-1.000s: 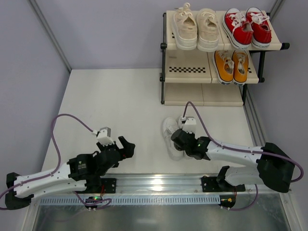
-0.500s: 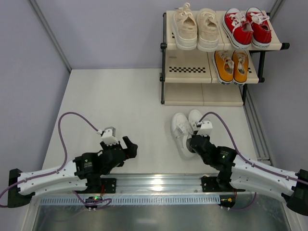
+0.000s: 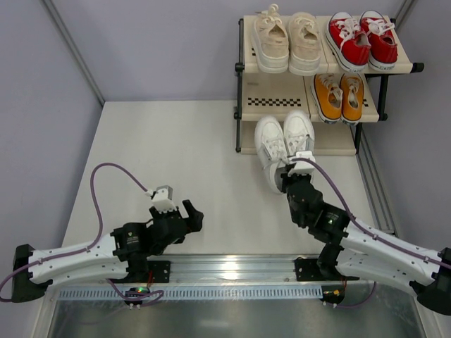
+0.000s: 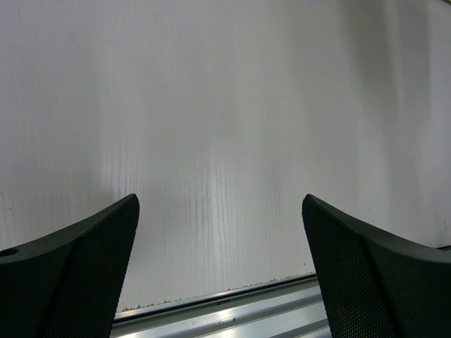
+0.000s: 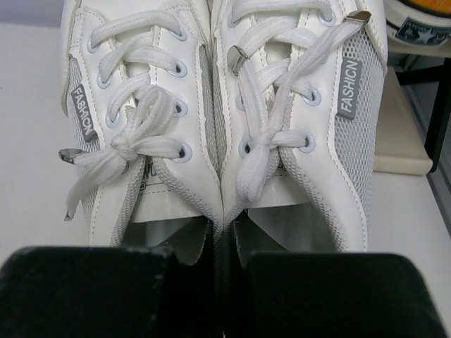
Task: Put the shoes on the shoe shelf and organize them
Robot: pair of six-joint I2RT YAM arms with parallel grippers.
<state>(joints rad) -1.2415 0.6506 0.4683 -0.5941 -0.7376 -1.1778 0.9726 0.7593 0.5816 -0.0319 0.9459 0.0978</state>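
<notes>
At the near edge of the table [image 3: 162, 141], the left gripper [image 3: 187, 215] hangs low over the bare surface, jaws spread wide with nothing between them. Its wrist view gives only two dark fingertips [image 4: 84, 267], both cut off by the frame, and a strip of metal rail [image 4: 232, 313] at the bottom.

Further in on the right side, the right gripper [image 5: 211, 282] is closed on the white sneakers [image 3: 283, 139], pinching the inner collars of both shoes together. Its black pads fill the bottom of the wrist view and hide the heels and the exact point of contact. The laces, eyelets and grey "FASHION" tabs are plain to see, but the toes run off the top of that view.

From above, the pair hangs side by side, toes pointing away. The front halves are over the bottom tier of the shoe shelf [image 3: 275, 102] and the heels stick out toward the arm. The soles hang above the panel.

Behind, the orange-yellow pair [image 3: 340, 95] sits on the right of the middle tier. On the top tier are the cream pair [image 3: 289, 42] at left and the red pair [image 3: 363, 39] at right. These upper tiers hide the back of the bottom one.
</notes>
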